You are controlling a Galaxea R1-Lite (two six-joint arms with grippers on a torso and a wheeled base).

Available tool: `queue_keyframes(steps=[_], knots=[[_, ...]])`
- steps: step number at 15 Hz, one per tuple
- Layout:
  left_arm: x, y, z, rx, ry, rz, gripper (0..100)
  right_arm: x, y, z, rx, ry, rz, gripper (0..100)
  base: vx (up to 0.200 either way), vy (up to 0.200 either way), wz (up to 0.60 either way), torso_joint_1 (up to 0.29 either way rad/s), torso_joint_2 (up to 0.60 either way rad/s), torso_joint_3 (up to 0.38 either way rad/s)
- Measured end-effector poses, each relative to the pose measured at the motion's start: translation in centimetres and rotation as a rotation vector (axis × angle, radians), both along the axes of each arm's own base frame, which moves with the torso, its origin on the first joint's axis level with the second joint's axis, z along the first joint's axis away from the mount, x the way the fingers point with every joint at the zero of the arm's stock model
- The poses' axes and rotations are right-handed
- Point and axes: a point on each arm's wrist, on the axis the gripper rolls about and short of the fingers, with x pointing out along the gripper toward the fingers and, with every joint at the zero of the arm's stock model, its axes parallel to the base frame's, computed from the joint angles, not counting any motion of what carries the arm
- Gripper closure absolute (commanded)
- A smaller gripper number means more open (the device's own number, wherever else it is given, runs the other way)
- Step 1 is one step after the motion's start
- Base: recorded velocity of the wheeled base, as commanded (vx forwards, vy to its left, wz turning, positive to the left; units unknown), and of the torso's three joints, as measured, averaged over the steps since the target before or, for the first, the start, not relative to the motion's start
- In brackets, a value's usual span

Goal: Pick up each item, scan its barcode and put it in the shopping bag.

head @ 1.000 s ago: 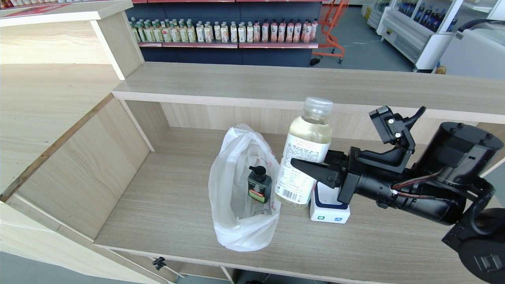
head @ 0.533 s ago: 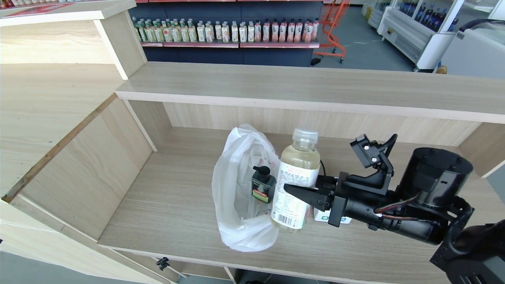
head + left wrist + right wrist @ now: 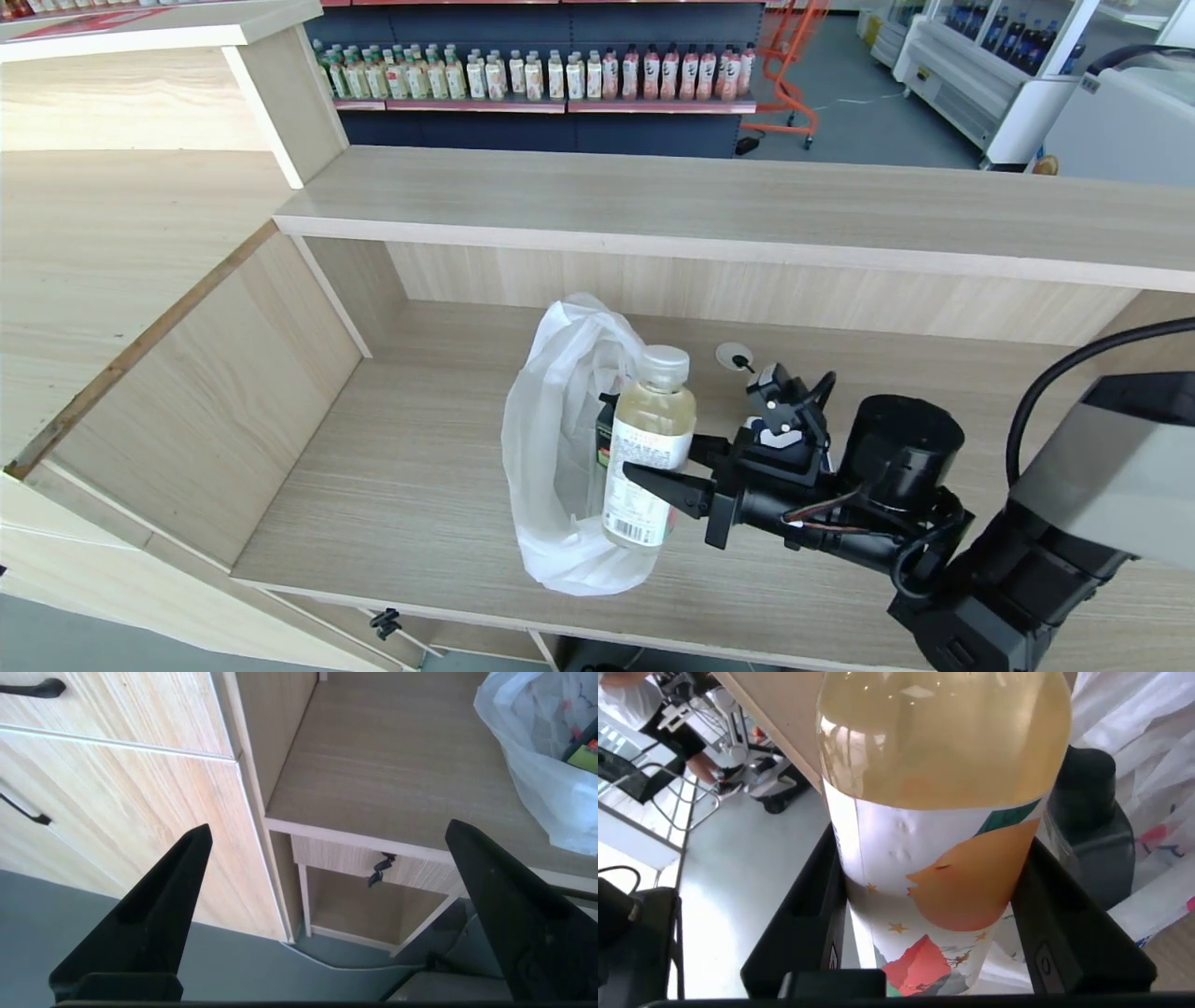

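The right gripper [image 3: 659, 459] is clamped on a bottle [image 3: 647, 446] of pale yellowish drink, its two black fingers pressing the labelled middle from either side. In the right wrist view the bottle [image 3: 943, 812] sits squarely between the fingers of that gripper [image 3: 943, 919]. The bottle is held upright, leaning slightly, with its clear cap on top and a barcode low on the label. It hangs above the wooden tabletop [image 3: 401, 504], right at the near-right edge of the white shopping bag [image 3: 555, 439]; whether it touches the plastic cannot be told. The shopping bag stands open on the tabletop, and a dark pump bottle [image 3: 1092, 826] stands inside it, just behind the held bottle. A small white disc [image 3: 733, 355] lies on the tabletop behind the right arm. The left gripper [image 3: 329, 831] is spread wide with nothing in it, held high and facing the tabletop's front corner, near pale wooden drawer fronts [image 3: 112, 728] with dark handles.
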Motion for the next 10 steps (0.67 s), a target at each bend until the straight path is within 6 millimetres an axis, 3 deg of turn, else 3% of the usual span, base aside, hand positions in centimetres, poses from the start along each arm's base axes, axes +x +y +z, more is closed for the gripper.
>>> queue_keyframes(steps=[4,10], knots=[[0.0,0.0,0.0,0.000,0.000,0.000,0,0.9,1.4,-2.7,-0.042,0.016,0.083,100,0.000,0.000,0.00,0.000,0.00,0.000],[0.0,0.0,0.0,0.000,0.000,0.000,0,3.5,2.4,-3.3,-0.020,-0.029,0.078,100,0.000,0.000,0.00,0.000,0.00,0.000]])
